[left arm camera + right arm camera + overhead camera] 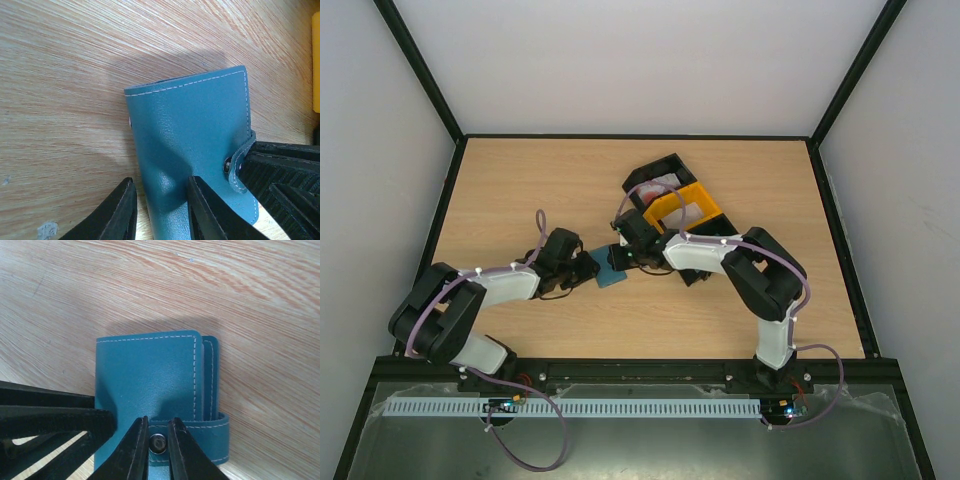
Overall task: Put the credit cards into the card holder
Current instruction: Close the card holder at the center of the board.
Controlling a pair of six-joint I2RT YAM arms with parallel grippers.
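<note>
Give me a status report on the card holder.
Left gripper straddles one edge of the card holder. Right gripper flanks its clasp snap, which looks fastened. One black bin and yellow bin sit behind; nothing blocking.

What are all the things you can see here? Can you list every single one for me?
card holder: one, teal-blue, closed, on the table between the two grippers
clasp strap: one, teal with a metal snap, on the card holder's edge
black bins: two, black, one on each side of the yellow bin
yellow bin: one, yellow, right between the black bins
credit cards: red-and-white, in one of the black bins, too small to count
table: one, light wood
left gripper: one, black, part open astride the card holder's edge
right gripper: one, black, fingers closed around the clasp strap
</note>
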